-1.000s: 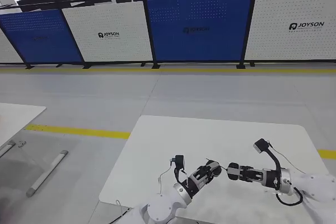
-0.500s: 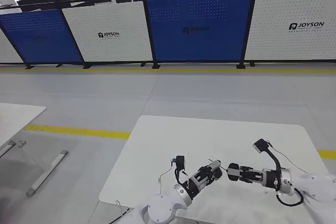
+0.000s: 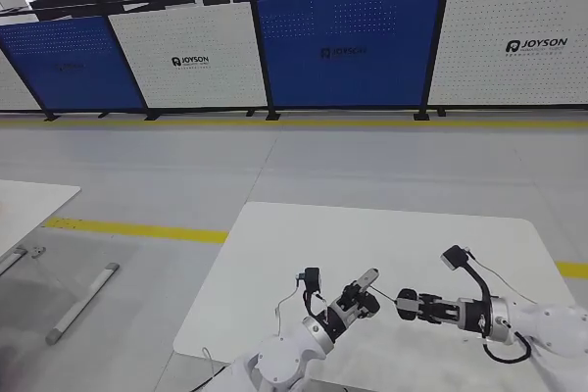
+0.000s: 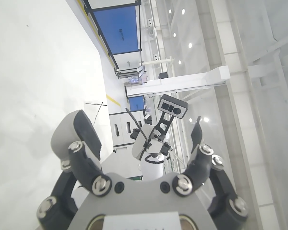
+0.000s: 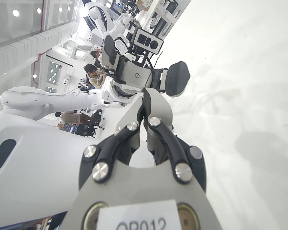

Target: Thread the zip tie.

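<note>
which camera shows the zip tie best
Left wrist view: the zip tie is a dark strip sticking out of the right gripper. The top view gives a faint thin line; in the right wrist view it is a thin dark line beyond the shut fingertips.

White table [image 3: 392, 230] on grey floor [image 3: 274, 167] with yellow line [image 3: 137, 230], blue and white pegboard panels [image 3: 348, 69] behind.

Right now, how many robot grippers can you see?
2. The left gripper, open, is over the table's near side. The right gripper, shut on the zip tie, faces it closely. None seems hidden.
</note>
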You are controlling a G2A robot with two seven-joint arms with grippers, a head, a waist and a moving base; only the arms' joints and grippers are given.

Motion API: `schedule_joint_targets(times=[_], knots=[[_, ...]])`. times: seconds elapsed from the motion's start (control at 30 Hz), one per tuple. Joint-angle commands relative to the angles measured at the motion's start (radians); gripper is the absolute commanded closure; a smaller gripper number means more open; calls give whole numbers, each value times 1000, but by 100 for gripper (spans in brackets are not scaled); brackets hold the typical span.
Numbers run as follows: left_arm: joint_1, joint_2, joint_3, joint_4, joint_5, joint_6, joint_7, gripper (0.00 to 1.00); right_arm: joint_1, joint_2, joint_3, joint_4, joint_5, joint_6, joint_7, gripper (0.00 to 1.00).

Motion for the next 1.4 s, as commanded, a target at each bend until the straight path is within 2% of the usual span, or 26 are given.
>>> schedule_joint_targets(times=[0.0, 0.03, 0.4, 0.57, 0.87, 0.9, 0.93, 1.07, 1.23, 1.3, 1.37], knots=[[0, -1, 0, 1, 8, -1, 0, 93, -1, -1, 3, 1, 0, 2, -3, 100], [0, -1, 0, 1, 11, -3, -1, 100, -2, -1, 4, 1, 0, 3, -3, 100], [13, -4, 4, -12, 59, -19, -9, 100, -3, -5, 7, 3, -7, 11, -7, 100], [22, -4, 10, -19, 110, -26, -3, 100, -5, -7, 8, 4, -10, 16, -8, 100], [27, -8, 11, -22, 123, -25, 1, 100, -6, -10, 11, 7, -10, 19, -1, 100], [28, -9, 10, -22, 123, -25, 2, 100, -6, -10, 13, 9, -8, 20, 0, 53], [29, -9, 9, -22, 120, -24, 6, 100, -6, -10, 15, 11, -5, 22, -1, 0], [31, -13, -1, -19, 94, -13, 32, 100, -19, -7, 39, 18, 7, 12, 0, 0], [30, -17, 1, -7, 113, 12, 68, 100, -78, 12, 129, 17, 32, -4, -2, 0], [30, -20, 8, -2, 118, 18, 76, 100, -110, 21, 171, 12, 36, 24, -9, 0], [27, -23, 15, 9, 134, 27, 94, 100, -141, 31, 206, -7, 32, 85, 10, 0]])
